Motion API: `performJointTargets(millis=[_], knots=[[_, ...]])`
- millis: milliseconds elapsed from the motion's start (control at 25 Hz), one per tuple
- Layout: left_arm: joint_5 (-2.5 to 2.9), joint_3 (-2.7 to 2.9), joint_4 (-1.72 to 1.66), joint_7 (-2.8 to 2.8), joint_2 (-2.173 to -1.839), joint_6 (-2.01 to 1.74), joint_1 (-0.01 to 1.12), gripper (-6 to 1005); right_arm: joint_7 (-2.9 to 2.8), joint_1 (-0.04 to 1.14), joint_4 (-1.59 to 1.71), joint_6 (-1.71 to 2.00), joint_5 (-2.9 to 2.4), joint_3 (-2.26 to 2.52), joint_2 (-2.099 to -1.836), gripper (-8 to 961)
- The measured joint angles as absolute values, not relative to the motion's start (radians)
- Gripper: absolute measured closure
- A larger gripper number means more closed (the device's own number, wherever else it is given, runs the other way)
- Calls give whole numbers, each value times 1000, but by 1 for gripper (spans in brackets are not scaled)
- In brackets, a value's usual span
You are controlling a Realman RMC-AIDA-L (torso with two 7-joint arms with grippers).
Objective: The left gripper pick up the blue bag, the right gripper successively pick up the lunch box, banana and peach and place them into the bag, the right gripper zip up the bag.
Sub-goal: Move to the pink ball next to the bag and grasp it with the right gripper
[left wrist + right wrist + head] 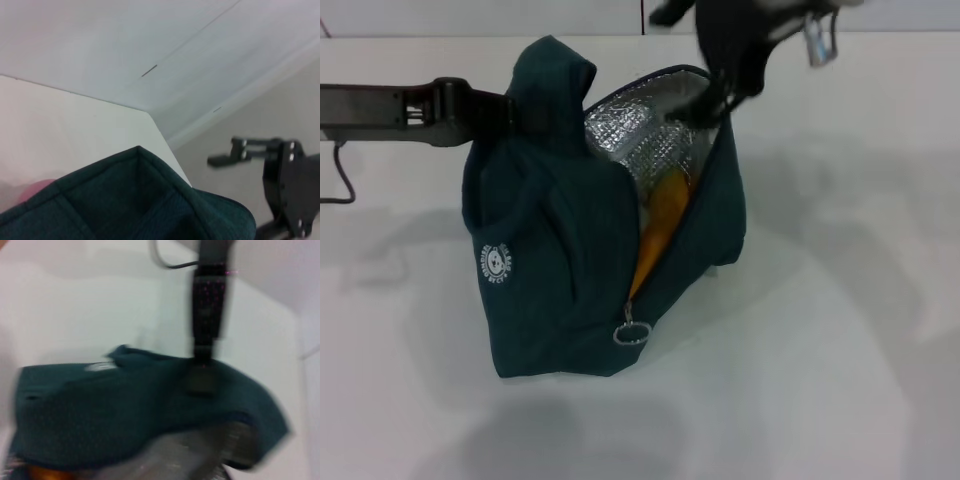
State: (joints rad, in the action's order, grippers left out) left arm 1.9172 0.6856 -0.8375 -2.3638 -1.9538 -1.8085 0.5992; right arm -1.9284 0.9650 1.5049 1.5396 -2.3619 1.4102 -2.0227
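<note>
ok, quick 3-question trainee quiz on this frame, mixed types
1. True or false: the blue bag is zipped fully shut.
2. What does the left hand grip? A) the ring zip pull B) the bag's upper fabric C) the banana
3. What yellow-orange thing shows through the bag's opening?

Key:
1. False: the mouth gapes, foil lining showing, and the zip pull sits low at the near end.
2. B.
3. The banana, beneath the right hand at the rim.

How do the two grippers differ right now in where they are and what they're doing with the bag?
The left gripper reaches in from the robot's left and meets the dark teal-blue fabric bag at its raised flap. The right gripper hangs from above at the far rim of the bag's open, silver foil-lined mouth. Both are black, but only the left one touches the bag near its top.
</note>
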Motion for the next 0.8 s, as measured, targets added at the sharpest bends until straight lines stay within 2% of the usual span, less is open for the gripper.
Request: performJointTargets(millis=[80, 640, 800], knots=[[1916, 686, -838, -2364, -1953, -1802, 592, 930, -1948, 938, 1498, 1513, -2357, 1338, -2023, 68], [1913, 632, -838, -2346, -1949, -1787, 524, 928, -2046, 905, 1066, 1352, -2389, 1013, -2007, 68], [1913, 619, -838, -2330, -1952, -1786, 516, 927, -2028, 903, 928, 1220, -2374, 1017, -2011, 69]])
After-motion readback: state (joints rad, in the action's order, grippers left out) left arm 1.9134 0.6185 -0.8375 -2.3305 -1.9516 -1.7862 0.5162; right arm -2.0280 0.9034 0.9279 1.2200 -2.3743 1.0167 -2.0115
